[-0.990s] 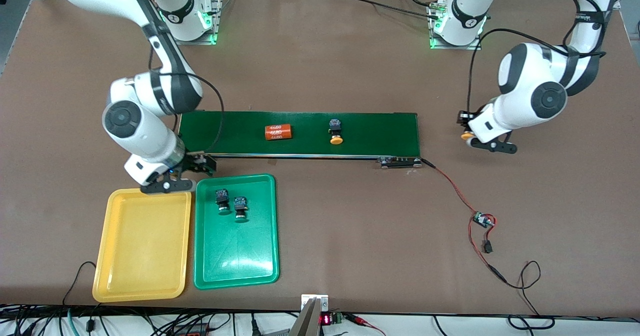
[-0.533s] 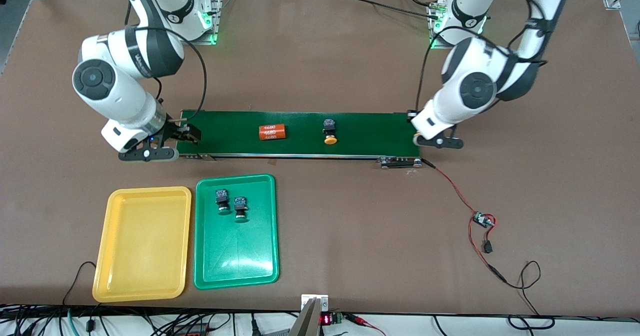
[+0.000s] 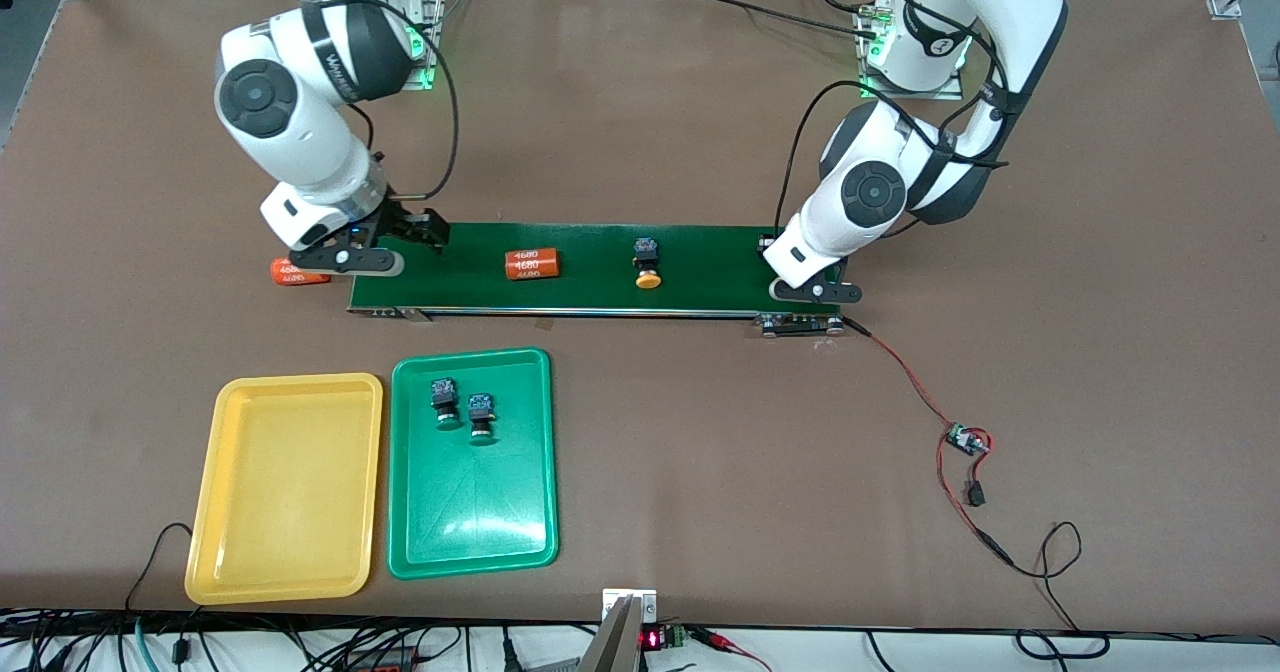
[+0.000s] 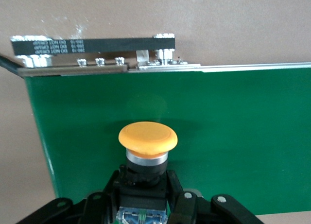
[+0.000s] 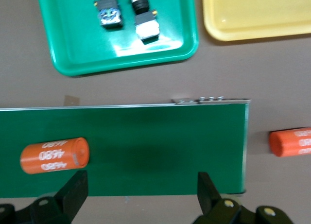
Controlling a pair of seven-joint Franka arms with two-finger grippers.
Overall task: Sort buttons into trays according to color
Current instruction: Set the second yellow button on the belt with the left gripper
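Left gripper (image 4: 146, 204): clamped on an orange button (image 4: 147, 139), over the belt (image 3: 700, 262) end. Right gripper (image 5: 141, 195): spread, empty, over the belt's other end. Step: feeding. Next: release onto the belt; yellow tray (image 3: 285, 487) waits.

Bright, even overhead light; sharp in front view, softer at both wrists.

Short soft shadows under arms on the table (image 3: 640, 102). Faint glare streaks on the green tray (image 3: 472, 512); pale sheen on the belt (image 4: 218, 117). Slight blur across right wrist view, numerals on the orange cylinder (image 5: 54, 155) smeared.
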